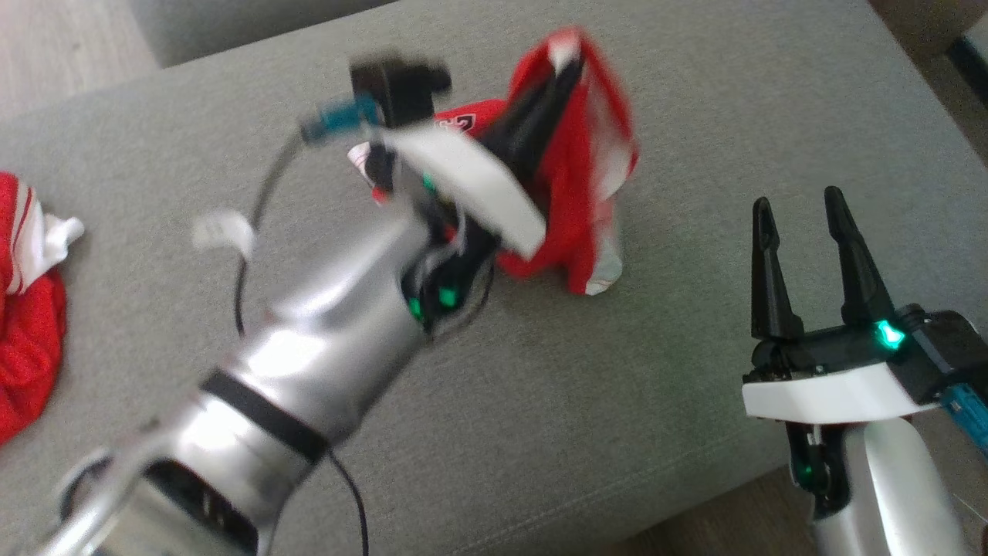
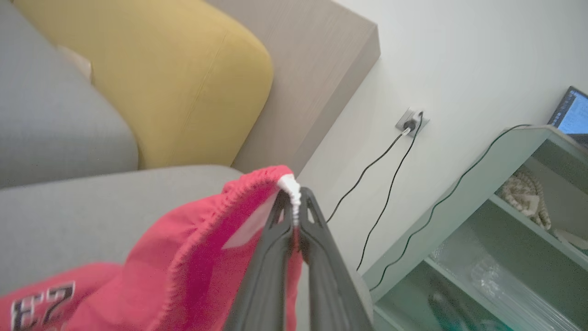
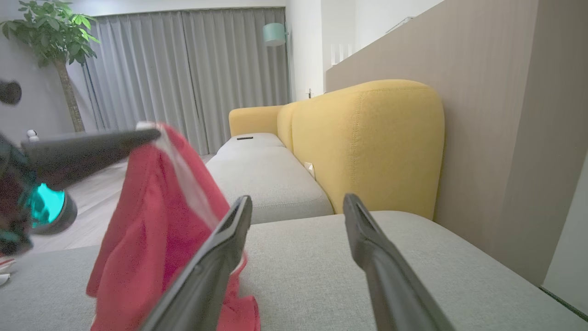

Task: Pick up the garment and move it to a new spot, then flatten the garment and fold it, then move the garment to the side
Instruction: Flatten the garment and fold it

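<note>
A red garment (image 1: pixel 575 181) with white trim hangs in a peak over the grey sofa cushion (image 1: pixel 617 401), its lower folds resting on the cushion. My left gripper (image 1: pixel 567 66) is shut on its top edge; in the left wrist view the two dark fingers (image 2: pixel 275 243) pinch the white-trimmed hem of the garment (image 2: pixel 193 257), whose printed digits show at the lower left. From the right wrist, the garment (image 3: pixel 151 230) dangles from the left fingers (image 3: pixel 92 147). My right gripper (image 1: pixel 803 208) stands open at the lower right, apart from the cloth, and appears again as the right gripper (image 3: pixel 298 202).
Another red and white cloth (image 1: pixel 27 309) lies at the cushion's left edge. A yellow armrest (image 3: pixel 367 142) and a beige wall panel (image 3: pixel 496 115) stand beyond the cushion. A green shelf unit (image 2: pixel 496 239) with cables and a wall socket (image 2: pixel 411 122) flanks the sofa.
</note>
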Controlling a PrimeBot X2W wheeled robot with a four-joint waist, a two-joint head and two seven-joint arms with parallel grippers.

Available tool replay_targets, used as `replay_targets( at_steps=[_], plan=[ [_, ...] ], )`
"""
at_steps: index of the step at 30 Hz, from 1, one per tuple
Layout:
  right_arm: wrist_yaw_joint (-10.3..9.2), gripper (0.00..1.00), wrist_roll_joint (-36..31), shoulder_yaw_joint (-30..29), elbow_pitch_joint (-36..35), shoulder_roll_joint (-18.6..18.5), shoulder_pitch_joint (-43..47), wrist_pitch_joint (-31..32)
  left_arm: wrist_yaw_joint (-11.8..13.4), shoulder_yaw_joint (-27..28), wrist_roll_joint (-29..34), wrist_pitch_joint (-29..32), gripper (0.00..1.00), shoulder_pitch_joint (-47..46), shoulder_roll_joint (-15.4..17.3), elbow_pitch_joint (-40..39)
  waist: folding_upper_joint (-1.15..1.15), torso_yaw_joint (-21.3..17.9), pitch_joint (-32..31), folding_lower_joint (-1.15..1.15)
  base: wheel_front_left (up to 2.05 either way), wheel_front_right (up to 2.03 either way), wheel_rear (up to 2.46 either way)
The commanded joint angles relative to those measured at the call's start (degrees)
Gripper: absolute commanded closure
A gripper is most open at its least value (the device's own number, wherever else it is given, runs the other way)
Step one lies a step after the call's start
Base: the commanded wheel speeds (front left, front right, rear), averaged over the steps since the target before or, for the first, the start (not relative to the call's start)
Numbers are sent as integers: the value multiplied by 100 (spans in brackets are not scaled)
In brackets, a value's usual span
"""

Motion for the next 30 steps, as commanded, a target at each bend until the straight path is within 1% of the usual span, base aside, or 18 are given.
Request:
replay_targets(
  at_steps=[1,6,8,9,12,15,16,18,21,23,25,27,30],
  plan=[
    [42,0,61,135,-198,-27,-90,-36,-30,311,-79,-88,100,-540,17,-270,0,-102,-85,0,0,0,0],
    [42,0,137,96,-238,-27,-22,-36,-40,727,-302,-110,100,-1145,17,-570,0,-151,-217,0,0,0,0],
    [42,0,135,81,-254,-27,5,-36,-51,875,-447,-96,100,-1107,50,-653,0,-117,-277,0,0,0,0],
    [42,0,129,73,-257,-27,17,-36,-56,923,-554,-43,100,-1007,121,-710,0,-94,-309,0,0,0,0],
    [42,0,109,3,-290,-27,80,-36,-41,903,-782,184,100,-421,518,-978,0,61,-389,0,0,0,0],
    [42,0,45,-34,-295,-27,173,-36,130,809,-841,208,100,490,1046,-1278,0,302,-419,0,0,0,0],
    [42,0,45,-34,-295,-27,173,-36,130,809,-841,208,100,490,1046,-1278,0,302,-419,0,0,0,0],
    [42,0,-7,-32,-250,-27,222,-36,250,764,-907,159,100,1196,1365,-1447,0,470,-406,0,0,0,0],
    [42,0,-4,-55,-65,-27,278,-36,408,618,-655,35,100,2043,1880,-1604,0,742,-345,0,0,0,0],
    [42,0,141,-147,301,-27,311,-36,541,653,-482,-43,100,2453,2112,-1650,0,925,-305,0,0,0,0],
    [42,0,238,-292,709,-27,252,-36,670,691,-106,-91,100,2667,2329,-1707,0,1100,-261,0,0,0,0],
    [42,0,289,-358,1141,-27,110,-36,771,777,285,-110,100,2804,2464,-1819,0,1259,-215,0,0,0,0],
    [42,0,428,-311,1743,-27,-222,-36,881,1124,892,-116,100,2956,2534,-2085,0,1476,-126,0,0,0,0]
  ],
)
